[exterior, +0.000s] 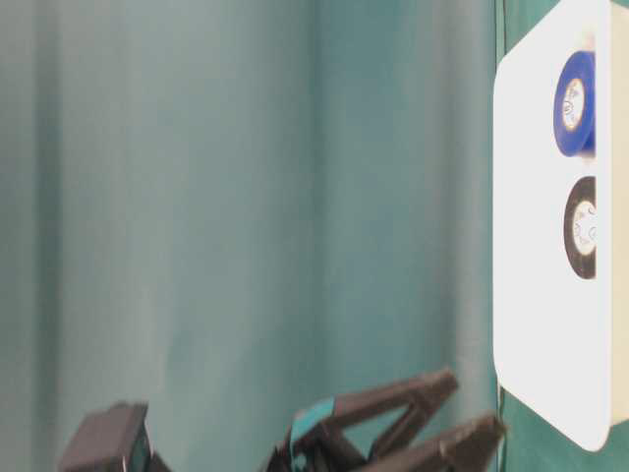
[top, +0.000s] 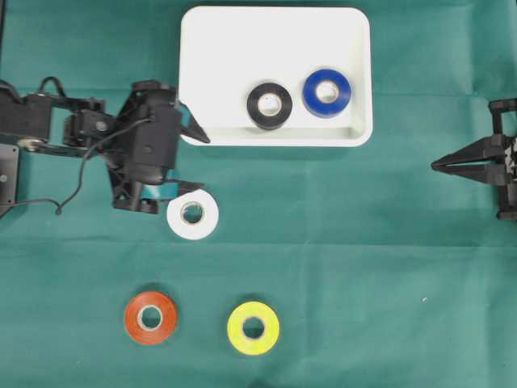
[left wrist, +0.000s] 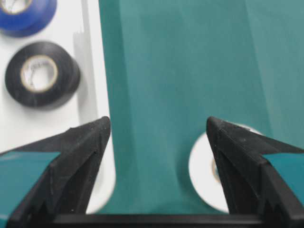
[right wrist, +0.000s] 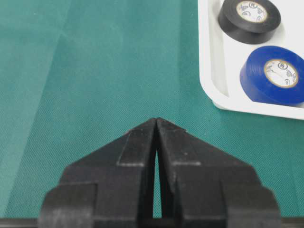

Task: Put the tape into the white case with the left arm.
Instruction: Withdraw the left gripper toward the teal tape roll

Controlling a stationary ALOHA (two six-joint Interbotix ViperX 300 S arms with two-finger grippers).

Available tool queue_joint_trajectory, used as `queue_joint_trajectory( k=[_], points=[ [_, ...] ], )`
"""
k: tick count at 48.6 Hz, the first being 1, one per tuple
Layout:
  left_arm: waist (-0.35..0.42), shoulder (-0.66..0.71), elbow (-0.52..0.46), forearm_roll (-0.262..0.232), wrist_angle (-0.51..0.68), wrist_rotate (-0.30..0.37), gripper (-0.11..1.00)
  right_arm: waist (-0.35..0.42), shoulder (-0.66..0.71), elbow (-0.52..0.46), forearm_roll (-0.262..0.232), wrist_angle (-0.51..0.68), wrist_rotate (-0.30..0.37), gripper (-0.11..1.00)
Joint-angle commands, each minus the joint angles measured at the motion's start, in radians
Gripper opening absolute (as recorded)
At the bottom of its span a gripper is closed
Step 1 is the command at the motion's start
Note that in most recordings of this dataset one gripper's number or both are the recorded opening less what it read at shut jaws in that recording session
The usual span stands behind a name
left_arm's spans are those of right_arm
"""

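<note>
The white case [top: 226, 48] sits at the top middle of the green cloth, holding a black tape roll [top: 254, 106] and a blue tape roll [top: 312, 93]. My left gripper [top: 203, 163] hovers open and empty just off the case's lower-left corner. One finger is over that corner; the other is over a white tape roll [top: 193, 228] lying flat on the cloth. In the left wrist view the gripper [left wrist: 158, 122] frames bare cloth, with the white roll [left wrist: 202, 171] partly hidden behind the right finger and the case [left wrist: 92, 57] at the left.
A red-orange tape roll [top: 133, 317] and a yellow tape roll [top: 236, 327] lie flat near the front edge. My right gripper [top: 436, 165] rests shut at the far right, its tips [right wrist: 156, 118] pointing along the cloth beside the case [right wrist: 209, 71].
</note>
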Motion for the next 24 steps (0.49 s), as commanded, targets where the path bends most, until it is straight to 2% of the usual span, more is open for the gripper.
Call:
queue_joint_trajectory(
  k=[1, 11, 24],
  points=[
    [-0.005, -0.048, 0.014, -0.003, -0.011, -0.002, 0.81, 0.0, 0.005, -0.011, 0.0, -0.005, 0.002, -0.09],
    [-0.005, -0.094, 0.057, -0.003, -0.011, -0.002, 0.81, 0.0, 0.005, -0.011, 0.0, -0.005, 0.002, -0.09],
    [-0.011, -0.078, 0.061, -0.003, -0.012, -0.002, 0.81, 0.0, 0.005, -0.012, 0.0, -0.005, 0.002, -0.09]
  ],
)
